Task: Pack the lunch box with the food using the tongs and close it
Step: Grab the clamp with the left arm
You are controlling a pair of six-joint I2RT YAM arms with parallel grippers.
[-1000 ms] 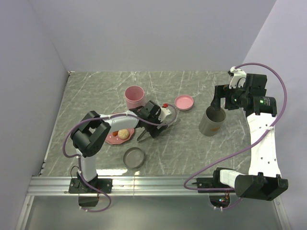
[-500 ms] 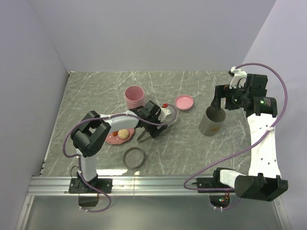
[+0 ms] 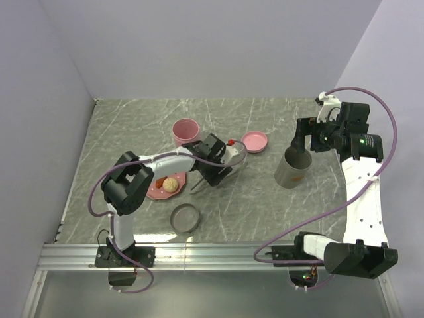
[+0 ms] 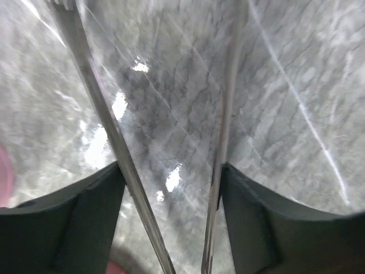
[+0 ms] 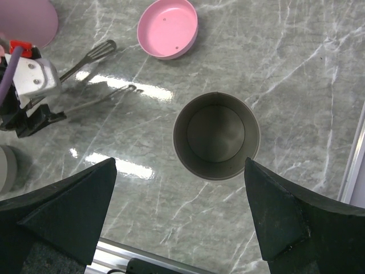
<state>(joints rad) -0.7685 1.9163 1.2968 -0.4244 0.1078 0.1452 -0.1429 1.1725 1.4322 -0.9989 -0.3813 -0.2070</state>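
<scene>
Pink plate (image 3: pixel 155 195): landmark. An orange-red strip (image 3: pixel 159 181) and a beige ball (image 3: pixel 171 183) are carried on it, unpacked.
Tongs (image 4: pixel 108 123): just right of the plate, both arms between the closing fingers of the left gripper (image 4: pixel 171 171), not yet pinched.
Lunch box (image 5: pixel 217 135): well right of the plate, uncovered, overhung by the wide-open right gripper (image 5: pixel 179 165).
Step judged: tongs pickup. Next, the tongs' tips are to be brought to the plate.

Whole table (image 3: pixel 132 126) viewed from above behind the bases; tongs (image 4: pixel 107 117) viewed close, downward, by left wrist; grey cup (image 5: pixel 217 136) and pink lid (image 5: pixel 168 28) viewed from higher by right wrist, both shared with the top view.
</scene>
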